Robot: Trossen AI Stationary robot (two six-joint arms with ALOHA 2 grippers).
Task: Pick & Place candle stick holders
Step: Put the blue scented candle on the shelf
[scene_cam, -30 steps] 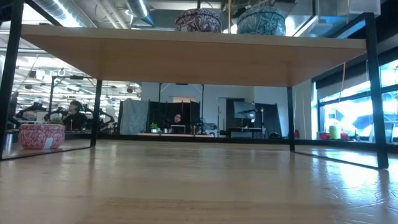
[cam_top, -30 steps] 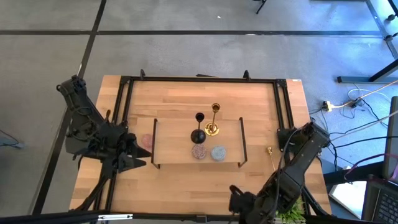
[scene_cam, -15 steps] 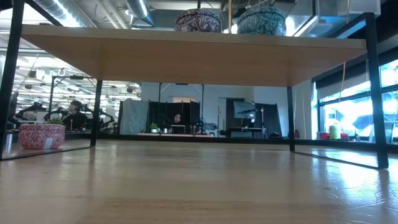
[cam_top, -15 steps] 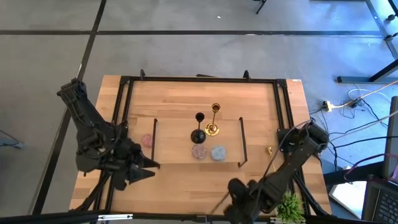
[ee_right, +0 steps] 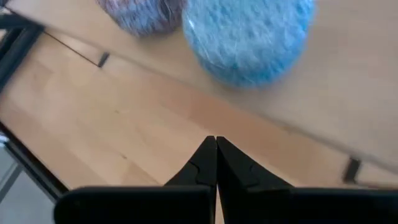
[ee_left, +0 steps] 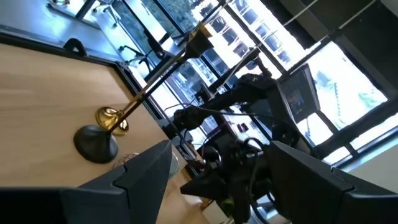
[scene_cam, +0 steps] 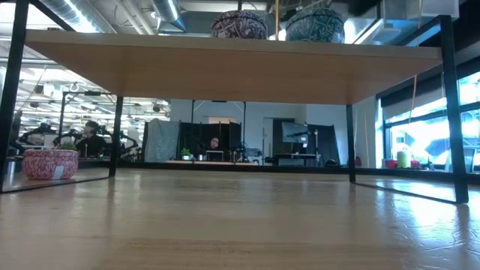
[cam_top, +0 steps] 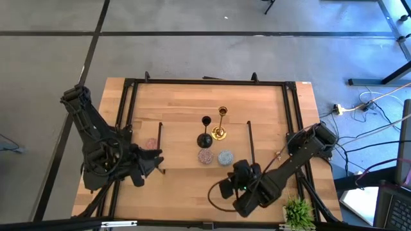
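Note:
A black holder [cam_top: 204, 138] and a gold holder [cam_top: 220, 130] stand on their round feet on the raised wooden board [cam_top: 180, 138]. A mauve round [cam_top: 205, 156] and a pale blue round [cam_top: 225, 157] sit near the board's near edge. A pink round [cam_top: 151, 144] sits on the table left of the board. My left gripper [cam_top: 156, 162] is open and empty near the board's left rail. Its wrist view looks at the black foot [ee_left: 95, 144] and the gold stem [ee_left: 155, 81]. My right gripper [ee_right: 216, 155] is shut and empty, just on the near side of the pale blue round [ee_right: 249, 37].
A small green plant [cam_top: 298, 210] stands at the near right corner. A small gold piece [cam_top: 278, 154] lies on the table right of the board, partly behind my right arm. A black frame [cam_top: 205, 82] runs round the table. The low view shows the pink round [scene_cam: 50, 163] left of the board [scene_cam: 232, 64].
My right gripper has swung from the table's near edge toward the board, ending close to the pale blue round. My left arm has shifted a little toward the board. The holders and rounds have stayed in place.

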